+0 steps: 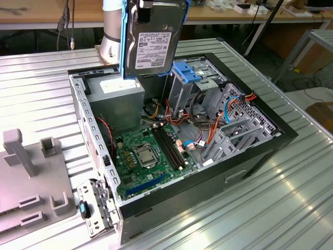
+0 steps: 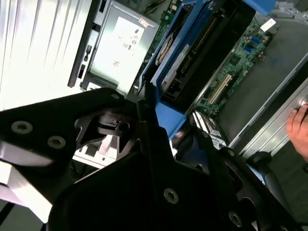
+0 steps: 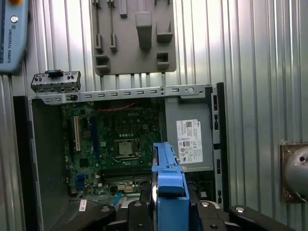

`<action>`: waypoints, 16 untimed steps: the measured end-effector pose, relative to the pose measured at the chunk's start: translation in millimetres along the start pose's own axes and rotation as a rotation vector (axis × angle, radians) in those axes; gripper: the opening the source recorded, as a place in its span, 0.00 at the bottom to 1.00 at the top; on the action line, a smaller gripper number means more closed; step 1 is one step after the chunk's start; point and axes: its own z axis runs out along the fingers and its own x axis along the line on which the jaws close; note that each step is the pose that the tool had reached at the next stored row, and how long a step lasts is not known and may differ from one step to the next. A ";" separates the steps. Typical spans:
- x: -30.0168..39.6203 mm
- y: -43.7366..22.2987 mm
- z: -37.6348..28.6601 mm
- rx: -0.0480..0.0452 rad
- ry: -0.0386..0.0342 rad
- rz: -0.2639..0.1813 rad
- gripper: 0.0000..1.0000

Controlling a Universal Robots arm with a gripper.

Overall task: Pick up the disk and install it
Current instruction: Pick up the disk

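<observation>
The pincer (image 3: 168, 212) is closed on the disk (image 1: 153, 37), whose blue carrier is clamped between the black fingers (image 3: 143, 211) in the first wrist view. The disk is held upright in the air above the rear of the open computer case (image 1: 208, 195). In the exterior view it hangs over the power supply (image 1: 117, 96) and just beside the light-blue latch plate (image 1: 186, 70) of the drive cage, and nothing is touched by it.

Several risks can be judged from this. The grip appears to be taken at one end of the carrier only, so the long hanging body could be tilted or shifted in the grasp if an edge were caught. The power supply and the cage walls lie close beneath, and the carrier could be jammed by a skewed approach. Orange and blue cables (image 1: 208, 127) are strung across the space beside the cage and could be snagged or pinched. A person's hand (image 2: 299, 126) is seen beside the case in the second wrist view and could be struck.

The spot where the pads meet the carrier is masked by the pincer's own body. In the exterior view the disk's upper end and the grasp on it are cut off by the frame. The bay's interior is hard to make out behind the latch plate and wiring, and the disk's connector end cannot be identified.
</observation>
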 end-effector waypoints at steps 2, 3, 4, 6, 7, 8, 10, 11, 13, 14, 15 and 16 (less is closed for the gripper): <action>2.4 -2.0 1.1 0.0000 0.0000 0.000 0.37; 5.2 -3.0 2.0 0.0000 0.0000 0.000 0.37; 7.8 -3.4 2.5 0.0001 0.0000 0.000 0.37; 14.8 -4.3 4.0 0.0000 -0.0005 0.000 0.37; 19.4 -5.0 5.5 -0.0003 -0.0060 0.001 0.37; 23.3 -5.8 6.7 -0.0009 -0.0156 0.001 0.37; 26.7 -7.5 7.2 -0.0012 -0.0196 0.001 0.37; 28.2 -8.2 7.5 -0.0013 -0.0205 0.001 0.37; 31.2 -10.3 8.2 -0.0012 -0.0213 0.001 0.37; 31.5 -11.6 8.6 -0.0012 -0.0214 0.001 0.37; 31.5 -12.4 8.8 -0.0013 -0.0212 0.001 0.37; 31.5 -13.4 9.1 -0.0012 -0.0213 0.000 0.37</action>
